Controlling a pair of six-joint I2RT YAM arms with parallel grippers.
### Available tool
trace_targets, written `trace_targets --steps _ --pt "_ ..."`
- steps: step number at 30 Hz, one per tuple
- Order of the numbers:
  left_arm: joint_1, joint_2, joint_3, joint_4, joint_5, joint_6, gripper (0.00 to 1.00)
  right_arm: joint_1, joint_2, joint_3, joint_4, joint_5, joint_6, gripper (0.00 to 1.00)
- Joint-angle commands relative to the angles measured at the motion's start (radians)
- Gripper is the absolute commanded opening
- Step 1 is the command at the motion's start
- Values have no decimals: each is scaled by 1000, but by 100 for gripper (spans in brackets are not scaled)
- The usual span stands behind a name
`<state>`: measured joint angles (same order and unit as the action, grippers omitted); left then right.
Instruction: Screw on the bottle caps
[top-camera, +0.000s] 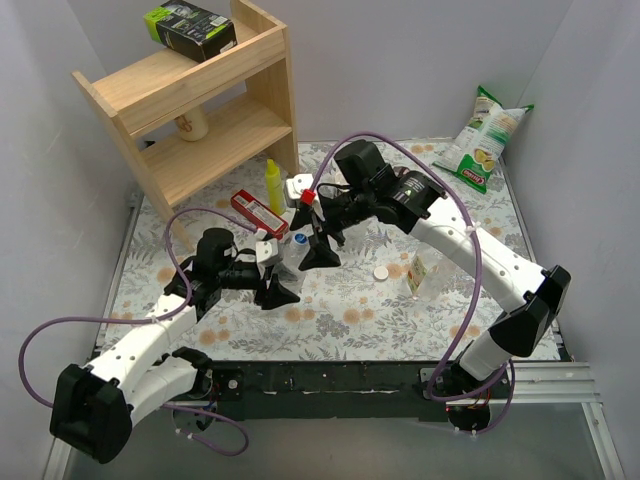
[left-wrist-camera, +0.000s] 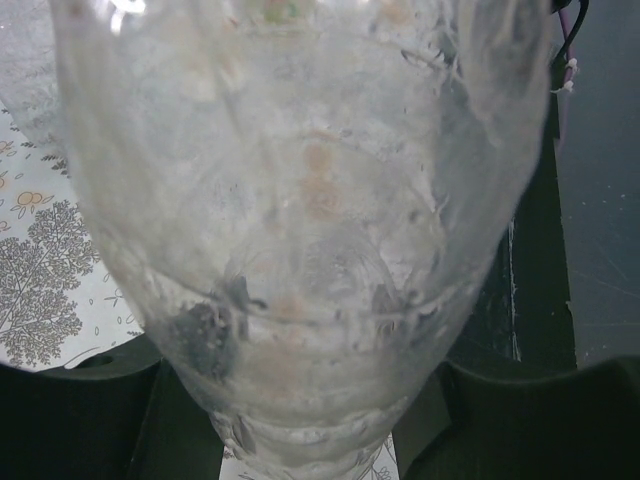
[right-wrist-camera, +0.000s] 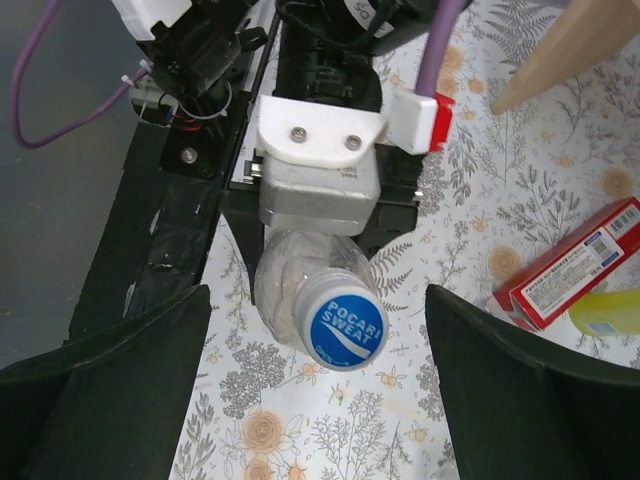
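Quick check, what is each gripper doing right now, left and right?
Left gripper: closed, holding the clear bottle.
Right gripper: open, one finger on either side of the blue cap, not touching it.

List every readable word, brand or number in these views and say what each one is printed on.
"POCARI SWEAT": white lettering on the blue cap of the clear bottle.
Red box: print and barcode too small to read.
Green-and-black box on the wooden shelf: lettering blurred.
Snack bag: logo unreadable.
Small carton: too small to read.
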<state>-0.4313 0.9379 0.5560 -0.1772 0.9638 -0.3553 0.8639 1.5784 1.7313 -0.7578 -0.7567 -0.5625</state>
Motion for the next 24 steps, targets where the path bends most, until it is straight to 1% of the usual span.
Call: trace_targets --steps 1,3,7,13,16,18,20,22,24 --pt "0 15 56 -16 29 -25 0 15 12 56 -1 -76 -39 93" --pt "2 27 65 -19 29 -49 0 14 12 68 -32 -66 -54 93" --pt "6 25 48 27 24 -108 0 15 6 80 -86 -41 -89 91" --pt "28 21 35 99 12 -186 0 14 -14 73 -155 37 -96 90" --pt "43 12 22 136 9 -215 0 14 -21 62 -187 74 -73 89" --pt "45 9 21 148 0 -217 0 14 -24 65 -210 95 -68 86" --pt "49 7 16 148 -10 -215 0 14 -24 97 -268 112 -73 84" --pt "51 7 21 118 4 -185 0 6 -34 120 -313 135 -88 81" --pt "51 4 19 76 33 -123 0 -14 -46 125 -270 154 -47 81"
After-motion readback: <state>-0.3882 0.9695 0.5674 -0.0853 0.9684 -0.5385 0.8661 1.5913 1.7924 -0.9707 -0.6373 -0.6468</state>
